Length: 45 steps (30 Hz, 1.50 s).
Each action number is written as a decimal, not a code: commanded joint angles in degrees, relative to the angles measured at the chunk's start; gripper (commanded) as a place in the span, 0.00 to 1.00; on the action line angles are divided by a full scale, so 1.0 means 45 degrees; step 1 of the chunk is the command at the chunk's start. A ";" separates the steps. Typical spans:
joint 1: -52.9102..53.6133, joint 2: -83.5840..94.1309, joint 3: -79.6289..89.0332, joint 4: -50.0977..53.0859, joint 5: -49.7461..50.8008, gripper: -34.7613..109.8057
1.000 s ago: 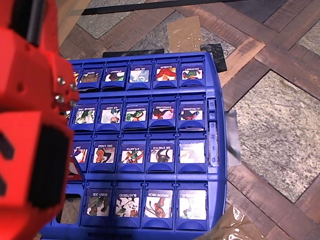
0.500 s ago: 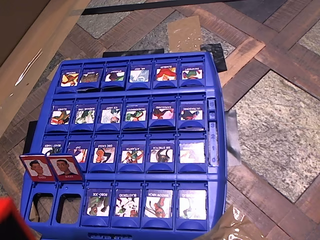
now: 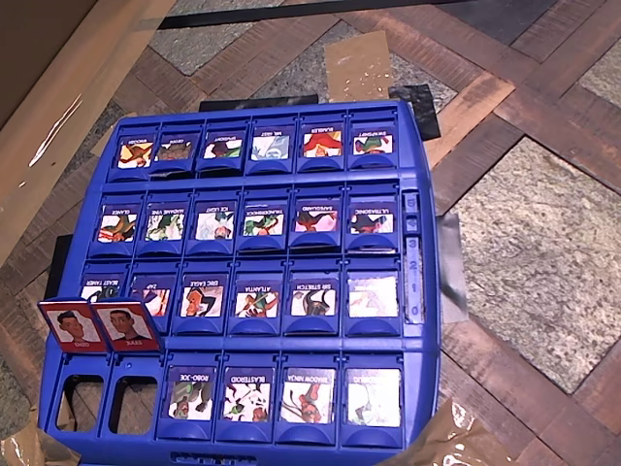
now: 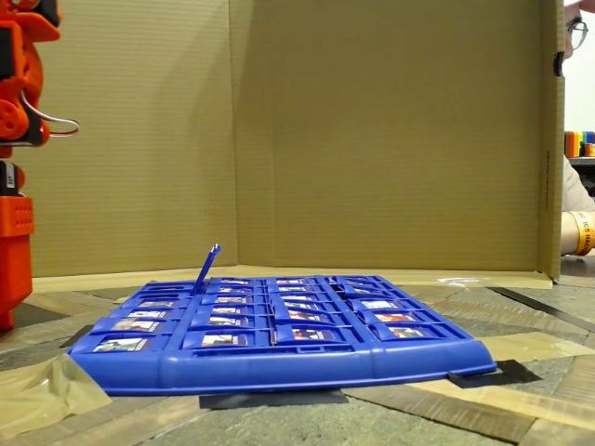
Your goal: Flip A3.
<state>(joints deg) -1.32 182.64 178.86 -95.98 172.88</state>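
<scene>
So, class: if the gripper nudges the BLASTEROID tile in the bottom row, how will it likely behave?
The BLASTEROID tile lies flat in the blue board, so it probably pivots up on a hinge rather than sliding, like the two red portrait tiles already standing. It looks thin, stiff and light. Its glossy face may be slippery, so pushing an edge seems safer.

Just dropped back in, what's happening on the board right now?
Nothing is being touched at the moment. The orange arm stands off at the left edge of the fixed view, away from the blue game board. Two red portrait tiles are flipped up at the board's lower left in the overhead view. The BLASTEROID tile, third in the bottom row, lies flat, blue face up, so it is not yet flipped.
</scene>
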 commanded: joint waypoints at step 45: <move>0.0176 0.1172 0.0059 -0.3203 -0.0176 0.24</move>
<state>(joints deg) -0.88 187.82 179.21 -110.21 172.35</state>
